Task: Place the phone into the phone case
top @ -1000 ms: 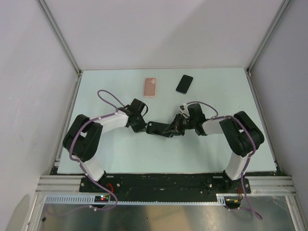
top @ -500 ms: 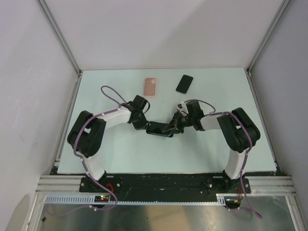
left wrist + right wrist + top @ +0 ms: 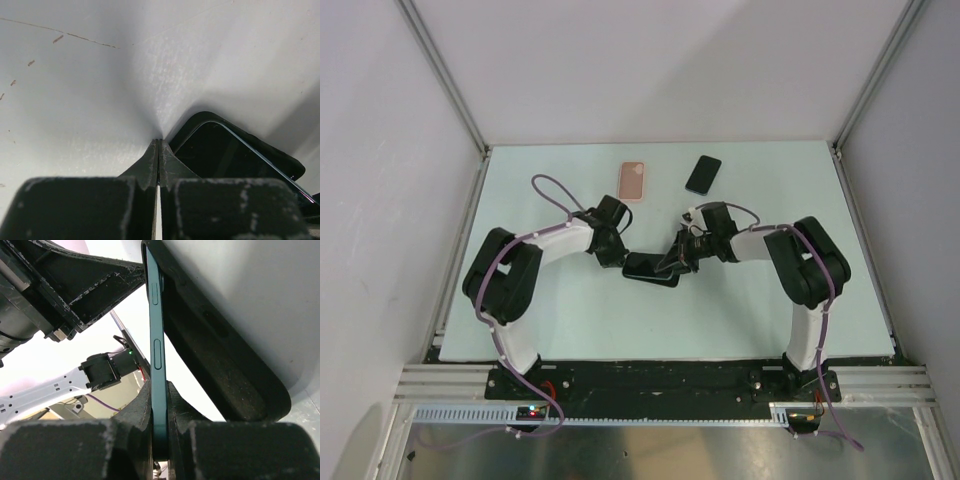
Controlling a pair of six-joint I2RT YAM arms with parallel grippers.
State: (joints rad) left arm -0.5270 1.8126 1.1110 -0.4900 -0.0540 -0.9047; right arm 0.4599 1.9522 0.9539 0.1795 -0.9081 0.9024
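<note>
Right fingers [image 3: 134, 412] around phone [image 3: 156, 355] edge, beside case [image 3: 220, 370]

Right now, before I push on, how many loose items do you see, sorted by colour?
Pink: 1, the pink rounded-rectangle phone case.
Black: 2, the glossy black flat rectangle at the far side and the black soft phone case.
Dark blue-green: 1, the dark blue-green slim phone in the right gripper.
Total: 4.
</note>
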